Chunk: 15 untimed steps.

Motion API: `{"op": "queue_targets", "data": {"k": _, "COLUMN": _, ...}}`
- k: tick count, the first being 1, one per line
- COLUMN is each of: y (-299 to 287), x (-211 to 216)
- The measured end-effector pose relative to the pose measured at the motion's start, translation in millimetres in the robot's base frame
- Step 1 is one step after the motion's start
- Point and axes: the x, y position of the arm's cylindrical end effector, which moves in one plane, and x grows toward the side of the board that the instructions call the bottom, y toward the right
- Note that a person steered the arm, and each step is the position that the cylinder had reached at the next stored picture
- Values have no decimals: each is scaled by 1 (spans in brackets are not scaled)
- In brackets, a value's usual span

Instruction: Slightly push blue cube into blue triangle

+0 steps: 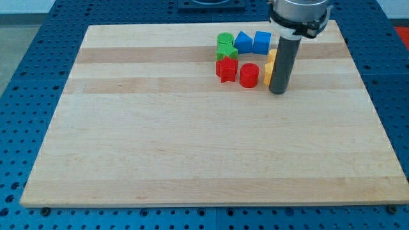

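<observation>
The blue cube [262, 42] sits near the view's top of the wooden board, just right of the blue triangle [243, 43]; the two look to be touching or nearly so. My tip [277, 92] rests on the board below and to the right of the blue cube, apart from it. The rod stands in front of two yellow blocks [269, 72] and hides most of them.
A green block [224, 39] and a green star [226, 52] lie left of the blue triangle. A red star [226, 69] and a red cylinder [248, 75] lie below them. The wooden board [192, 140] sits on a blue perforated table.
</observation>
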Motion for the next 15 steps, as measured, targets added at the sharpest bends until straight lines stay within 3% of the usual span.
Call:
{"op": "queue_targets", "data": {"k": 3, "y": 0, "x": -15}}
{"op": "queue_targets", "data": {"k": 5, "y": 49, "x": -6}}
{"op": "queue_targets", "data": {"k": 8, "y": 90, "x": -76}}
{"op": "queue_targets", "data": {"k": 10, "y": 90, "x": -112}}
{"op": "queue_targets", "data": {"k": 12, "y": 47, "x": -112}}
{"op": "queue_targets", "data": {"k": 15, "y": 43, "x": -111}}
